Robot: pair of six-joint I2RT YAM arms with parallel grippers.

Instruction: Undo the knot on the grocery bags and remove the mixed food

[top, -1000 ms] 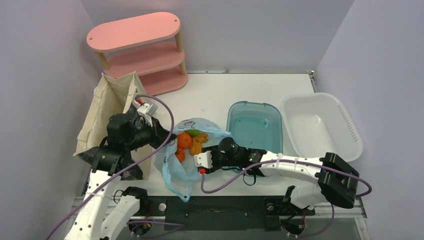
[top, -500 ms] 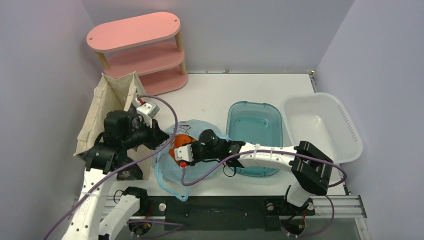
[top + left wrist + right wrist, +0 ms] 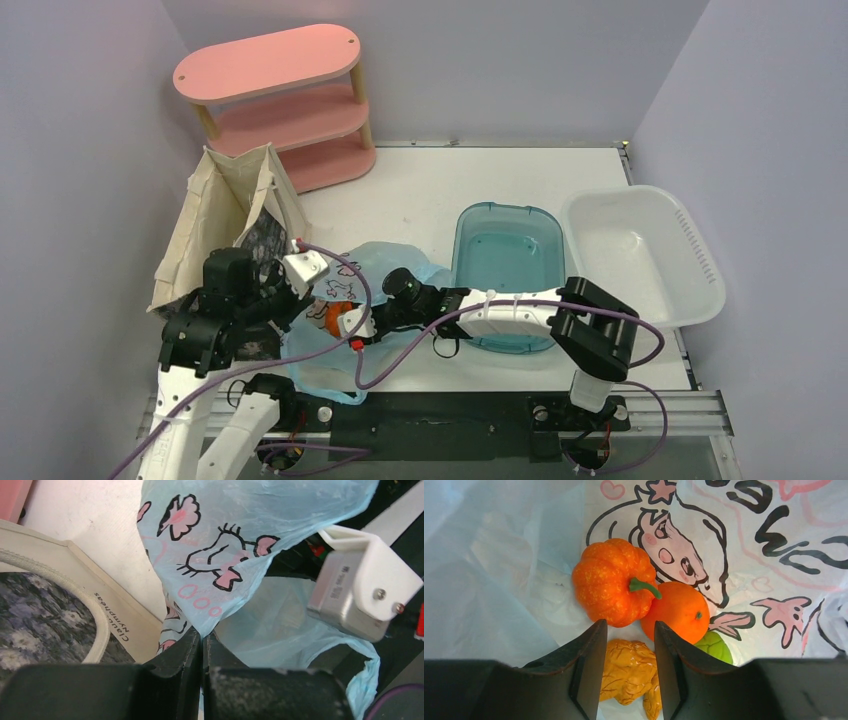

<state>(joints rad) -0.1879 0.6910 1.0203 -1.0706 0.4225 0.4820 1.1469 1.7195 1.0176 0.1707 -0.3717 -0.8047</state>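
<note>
The light blue grocery bag (image 3: 375, 262) lies open on the table, its printed doodles plain in the left wrist view (image 3: 235, 540). My left gripper (image 3: 201, 634) is shut on the bag's edge and holds it up beside the tote; it also shows in the top view (image 3: 296, 300). My right gripper (image 3: 629, 627) is open inside the bag, its jaws on either side of a golden wrinkled food piece (image 3: 629, 672). Just beyond the fingertips lie a small orange pumpkin (image 3: 614, 582), a round orange fruit (image 3: 676, 611) and a green fruit (image 3: 715, 647). No snack packet shows.
A beige canvas tote (image 3: 225, 210) stands left of the bag, close to my left arm. A teal tub (image 3: 510, 262) and a white basin (image 3: 640, 250) sit to the right. A pink shelf (image 3: 275, 100) stands at the back left.
My right arm has reached left, into the bag's opening. My left gripper has pulled the bag's edge toward the near left, and the bag has shifted with it.
</note>
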